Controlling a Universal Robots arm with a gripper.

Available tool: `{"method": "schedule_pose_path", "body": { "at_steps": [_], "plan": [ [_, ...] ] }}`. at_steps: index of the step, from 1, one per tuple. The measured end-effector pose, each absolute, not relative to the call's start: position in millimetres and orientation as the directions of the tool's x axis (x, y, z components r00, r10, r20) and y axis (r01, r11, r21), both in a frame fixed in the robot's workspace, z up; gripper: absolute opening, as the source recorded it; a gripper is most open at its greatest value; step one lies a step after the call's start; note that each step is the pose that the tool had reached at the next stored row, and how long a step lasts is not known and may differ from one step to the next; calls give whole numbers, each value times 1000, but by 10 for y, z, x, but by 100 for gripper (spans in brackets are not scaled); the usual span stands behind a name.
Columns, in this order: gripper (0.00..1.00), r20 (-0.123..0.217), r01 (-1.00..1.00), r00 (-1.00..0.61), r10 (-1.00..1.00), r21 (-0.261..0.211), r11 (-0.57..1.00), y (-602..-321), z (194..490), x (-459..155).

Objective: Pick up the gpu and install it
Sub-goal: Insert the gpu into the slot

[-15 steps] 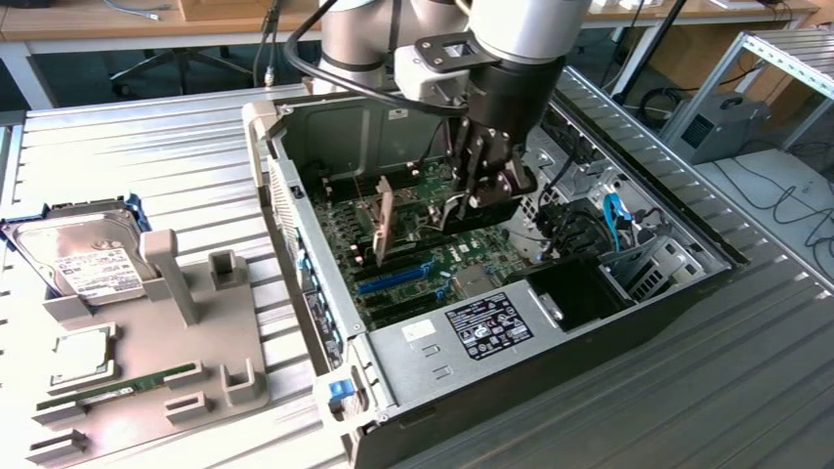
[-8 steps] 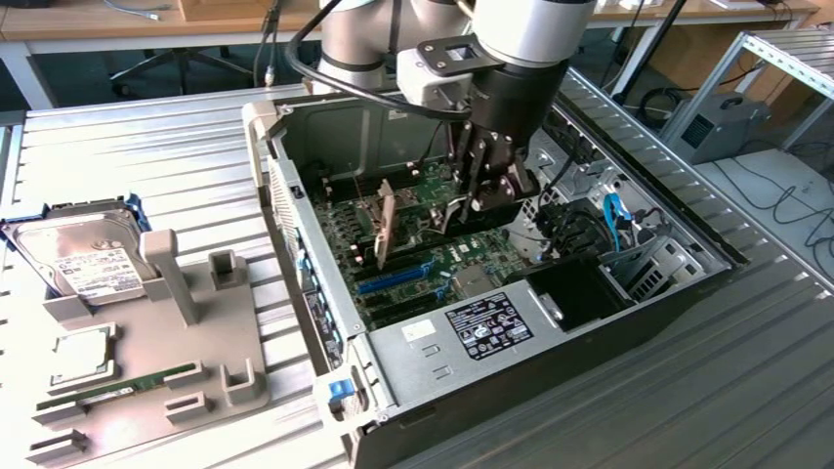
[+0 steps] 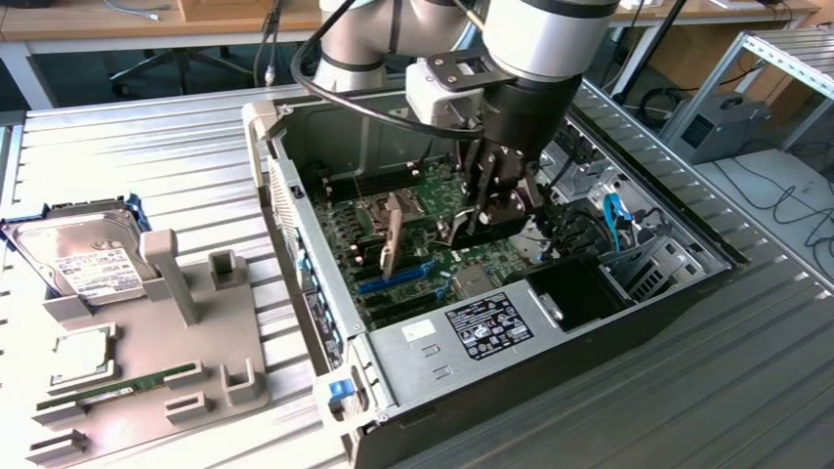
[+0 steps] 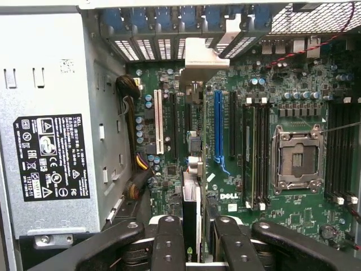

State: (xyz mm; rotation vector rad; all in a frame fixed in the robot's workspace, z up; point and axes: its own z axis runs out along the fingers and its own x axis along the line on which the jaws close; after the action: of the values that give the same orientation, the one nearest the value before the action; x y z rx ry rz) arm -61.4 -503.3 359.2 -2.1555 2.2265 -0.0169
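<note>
The gpu is a thin black card seen edge-on, with a green logo near my fingers and a silvery metal end plate toward the case's rear grille. My gripper is shut on it, one black finger on each side. The card stands over the motherboard, between the white slot and the blue slot; whether it touches a slot I cannot tell. In the exterior view my gripper reaches down into the open computer case, and the gpu's metal end stands upright toward the exterior view's left.
A grey power supply with a black label fills one side of the case. The empty CPU socket and memory slots lie beyond the blue slot. Outside the case, a grey tray holds a hard drive, a CPU and a green RAM stick.
</note>
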Motion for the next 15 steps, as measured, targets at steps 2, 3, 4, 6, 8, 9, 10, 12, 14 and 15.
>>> {"method": "schedule_pose_path", "body": {
  "at_steps": [2, 3, 4, 6, 8, 9, 10, 12, 14, 15],
  "plan": [
    [26, -23, -999, -32, -999, -37, 33, -5063, 3587, -614],
    [26, -23, -999, -32, -999, -37, 33, -5078, 3585, -614],
    [26, -23, -999, -32, -999, -37, 33, -5091, 3581, -614],
    [26, -23, -999, -32, -999, -37, 33, -5075, 3557, -614],
    [26, -23, -999, -32, -999, -37, 33, -5069, 3551, -614],
    [26, -23, -999, -32, -999, -37, 33, -5067, 3548, -614],
    [26, -23, -999, -32, -999, -37, 33, -5064, 3544, -614],
    [26, -23, -999, -32, -999, -38, 33, -5059, 3536, -614],
    [26, -23, -999, -32, -999, -37, 33, -5055, 3530, -614],
    [26, -23, -999, -32, -999, -37, 33, -5054, 3527, -614]
  ]
}}
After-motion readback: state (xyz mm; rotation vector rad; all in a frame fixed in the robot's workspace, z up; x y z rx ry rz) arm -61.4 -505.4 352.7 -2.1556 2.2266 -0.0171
